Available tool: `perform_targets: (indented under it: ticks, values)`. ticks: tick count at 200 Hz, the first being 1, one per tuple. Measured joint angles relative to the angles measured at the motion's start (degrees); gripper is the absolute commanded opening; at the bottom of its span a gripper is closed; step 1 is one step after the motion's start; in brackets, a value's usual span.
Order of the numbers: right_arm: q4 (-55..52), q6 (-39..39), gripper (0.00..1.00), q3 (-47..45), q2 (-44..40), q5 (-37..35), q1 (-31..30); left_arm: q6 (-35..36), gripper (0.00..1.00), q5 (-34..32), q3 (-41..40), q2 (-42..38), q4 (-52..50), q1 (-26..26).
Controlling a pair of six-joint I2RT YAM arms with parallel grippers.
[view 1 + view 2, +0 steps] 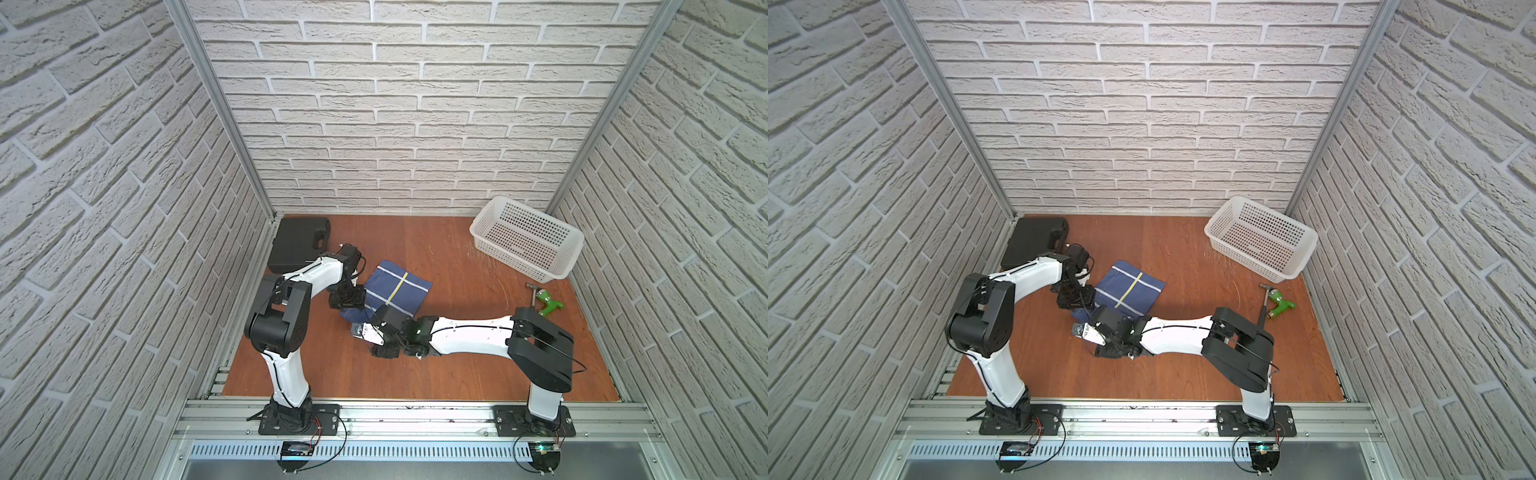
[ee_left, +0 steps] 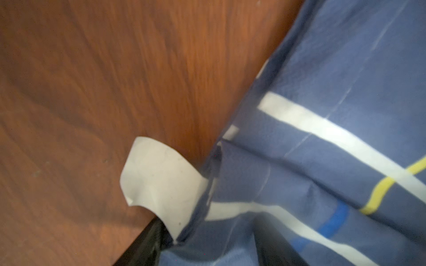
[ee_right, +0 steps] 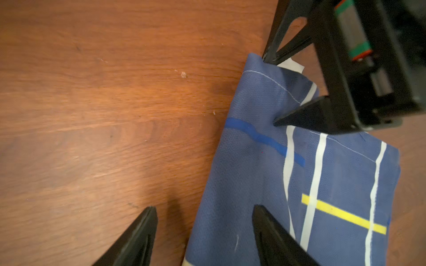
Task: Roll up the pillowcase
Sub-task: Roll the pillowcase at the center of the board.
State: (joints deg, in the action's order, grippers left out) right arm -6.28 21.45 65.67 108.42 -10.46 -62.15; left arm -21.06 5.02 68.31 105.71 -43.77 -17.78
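The pillowcase (image 1: 399, 289) (image 1: 1128, 287) lies folded small on the wooden table, navy with white stripes and a yellow line. My left gripper (image 1: 350, 303) (image 3: 269, 89) is at its left near corner, jaws standing apart. One fingertip (image 3: 268, 56) is by the corner beside the white label (image 2: 159, 182), the other (image 3: 280, 121) rests on top of the cloth. My right gripper (image 3: 204, 208) is open at the near edge. One finger (image 3: 143, 228) is over bare wood, the other (image 3: 269, 232) over the pillowcase (image 3: 253, 175); it holds nothing.
A black case (image 1: 297, 247) lies at the back left, just behind my left arm. At the back right a white perforated basket (image 1: 525, 237) stands. A small hammer (image 1: 532, 291) and a green object (image 1: 549, 303) lie by the right wall.
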Motion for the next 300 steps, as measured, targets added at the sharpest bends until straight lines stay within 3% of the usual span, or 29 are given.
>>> perform_targets:
  ticks: [44,85,110,154,199,258,300]
  values:
    - [0.4,3.8,0.65,3.1,4.5,-11.0,-2.2,0.5,0.67,1.0,0.1,0.0,-0.1,0.7]
    - [-2.3,4.8,0.23,5.2,6.8,-16.0,-2.3,0.7,0.68,1.6,0.9,0.0,-0.4,0.9]
    - [-4.3,2.4,0.12,5.8,6.0,-14.6,-2.1,0.7,0.7,1.4,1.9,-1.0,-1.0,0.9]
    - [-10.6,-7.8,0.07,7.1,-0.1,-1.0,0.9,1.0,0.72,-0.6,4.4,-7.7,-3.3,0.9]
    - [-12.0,-21.2,0.07,7.8,-4.5,20.8,9.1,1.1,0.72,-2.7,6.1,-14.3,-5.2,0.7]
    - [-6.2,-34.7,0.09,5.6,-2.7,44.2,20.2,1.1,0.73,-3.8,6.2,-15.4,-7.4,-0.2]
    - [-0.2,-40.6,0.11,4.7,1.4,54.4,25.0,1.0,0.73,-3.9,6.2,-15.5,-8.4,-1.0]
